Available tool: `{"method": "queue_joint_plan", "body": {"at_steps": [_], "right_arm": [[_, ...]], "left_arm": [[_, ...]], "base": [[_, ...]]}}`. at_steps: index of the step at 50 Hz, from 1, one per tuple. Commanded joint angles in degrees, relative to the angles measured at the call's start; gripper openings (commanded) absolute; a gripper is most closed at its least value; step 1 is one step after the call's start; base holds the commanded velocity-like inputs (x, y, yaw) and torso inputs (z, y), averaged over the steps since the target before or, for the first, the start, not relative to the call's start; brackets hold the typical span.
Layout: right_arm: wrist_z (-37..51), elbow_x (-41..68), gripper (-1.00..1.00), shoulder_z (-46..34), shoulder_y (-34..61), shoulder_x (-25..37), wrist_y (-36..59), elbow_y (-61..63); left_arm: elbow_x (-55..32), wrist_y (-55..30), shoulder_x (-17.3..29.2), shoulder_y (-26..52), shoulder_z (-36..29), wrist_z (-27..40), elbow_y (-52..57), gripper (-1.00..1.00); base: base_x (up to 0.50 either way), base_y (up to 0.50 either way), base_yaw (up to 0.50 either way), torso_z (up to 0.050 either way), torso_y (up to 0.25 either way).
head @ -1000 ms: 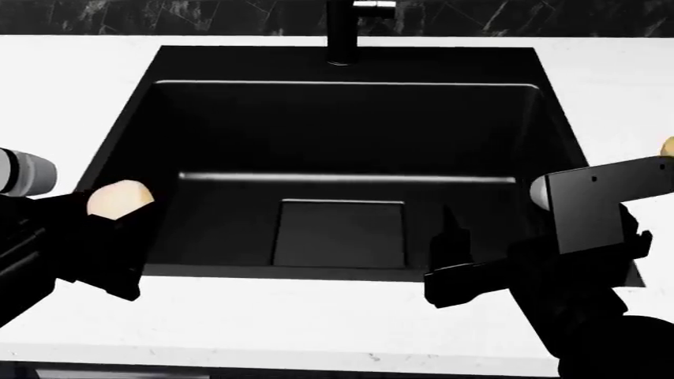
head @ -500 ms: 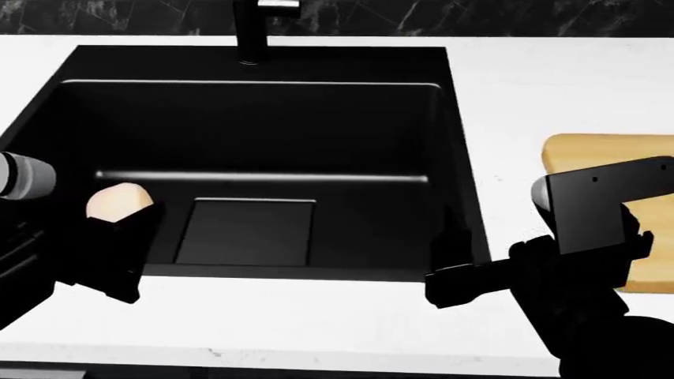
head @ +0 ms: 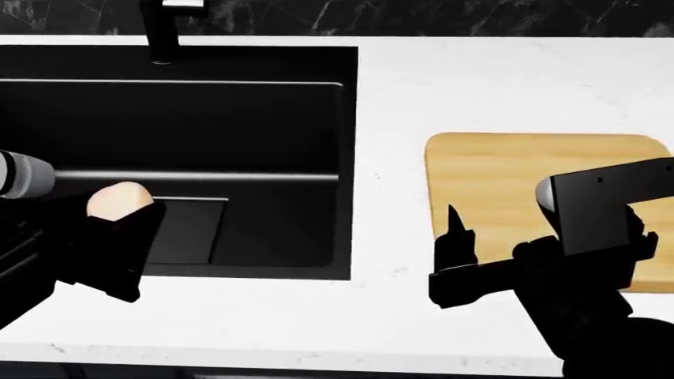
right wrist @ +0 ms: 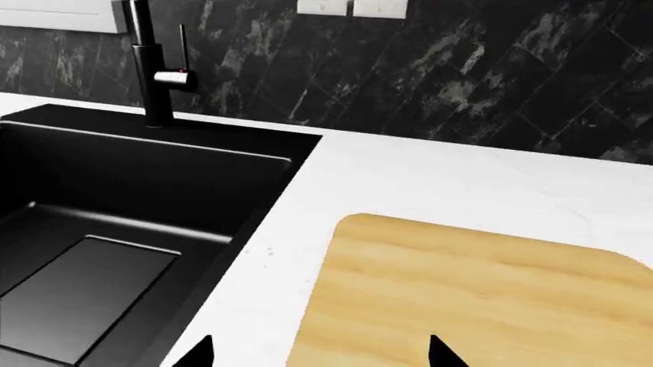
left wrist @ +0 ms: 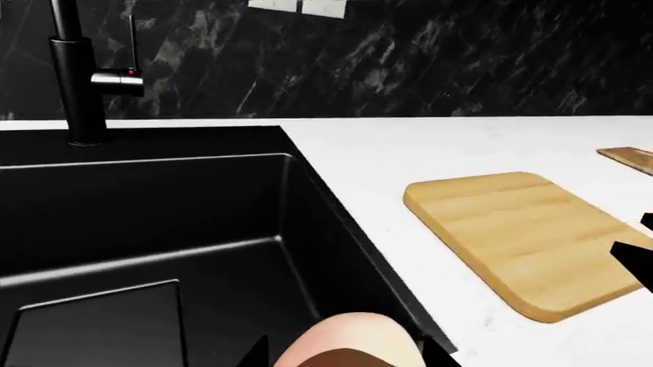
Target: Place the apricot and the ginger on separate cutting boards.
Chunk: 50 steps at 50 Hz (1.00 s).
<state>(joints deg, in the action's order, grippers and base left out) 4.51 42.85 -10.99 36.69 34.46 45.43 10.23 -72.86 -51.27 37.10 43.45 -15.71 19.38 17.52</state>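
Observation:
My left gripper [head: 118,215] is shut on the apricot [head: 118,200], a small smooth cream-peach fruit, and holds it over the front of the sink; the apricot also shows in the left wrist view [left wrist: 352,340]. My right gripper [head: 463,241] is open and empty, above the counter at the near left corner of the light yellow cutting board [head: 537,181]; in the right wrist view its fingertips straddle that board's edge [right wrist: 469,298]. A sliver of the darker reddish-brown board [left wrist: 628,157] shows beyond the light board [left wrist: 521,237]. The ginger is out of view.
A deep black sink [head: 211,126] fills the left side, with a black faucet [head: 163,31] at its back rim. White countertop [head: 390,87] lies between sink and board. A dark marble wall [right wrist: 459,84] stands behind.
The head view has swung right: the sink slid to the left and the light board came fully into view. Both grippers keep their places in the view, the left still holding the apricot.

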Motion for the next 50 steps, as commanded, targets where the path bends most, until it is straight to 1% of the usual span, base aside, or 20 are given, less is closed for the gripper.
{"method": "queue_joint_plan", "body": {"at_steps": [1,5,15,21,28,43,45,50], "right_arm": [[0.0,0.0,1.00,0.1,0.2,0.1,-0.2,-0.3],[0.0,0.0,1.00,0.2,0.3,0.3,-0.2,-0.4],[0.4,0.6,1.00,0.6,0.2,0.7,0.2,0.4],[0.3,0.5,1.00,0.6,0.0,0.7,0.0,0.2],[0.3,0.7,1.00,0.6,-0.1,0.8,0.0,0.4],[0.4,0.7,1.00,0.5,0.1,0.9,-0.1,0.1],[0.4,0.7,1.00,0.5,0.5,0.8,0.0,0.0],[0.4,0.8,1.00,0.5,0.9,0.9,0.1,-0.2]], "left_arm": [[-0.8,0.7,0.0,-0.3,0.3,0.3,-0.1,-1.00],[-0.2,0.9,-0.6,-0.1,-0.1,0.2,-0.7,-1.00],[-1.2,0.9,0.2,-0.5,0.6,0.8,0.3,-1.00],[-0.4,1.2,-0.5,-0.2,-0.1,0.5,-0.4,-1.00],[-0.9,0.9,0.1,-0.1,0.2,0.8,-0.1,-1.00],[0.0,1.2,-0.5,0.7,-0.6,0.3,-1.2,-1.00],[-0.6,1.0,0.2,0.4,-0.2,0.3,-0.7,-1.00],[-0.5,1.0,0.2,0.8,-0.2,0.4,-1.0,-1.00]], "base": [[0.00,-0.45,0.00,0.000,0.000],[0.00,-0.45,0.00,0.000,0.000],[0.00,-0.45,0.00,0.000,0.000],[0.00,-0.45,0.00,0.000,0.002],[0.00,-0.45,0.00,0.000,0.000],[0.00,-0.45,0.00,0.000,0.000],[0.00,-0.46,0.00,0.000,0.000],[0.00,-0.45,0.00,0.000,0.000]]}}
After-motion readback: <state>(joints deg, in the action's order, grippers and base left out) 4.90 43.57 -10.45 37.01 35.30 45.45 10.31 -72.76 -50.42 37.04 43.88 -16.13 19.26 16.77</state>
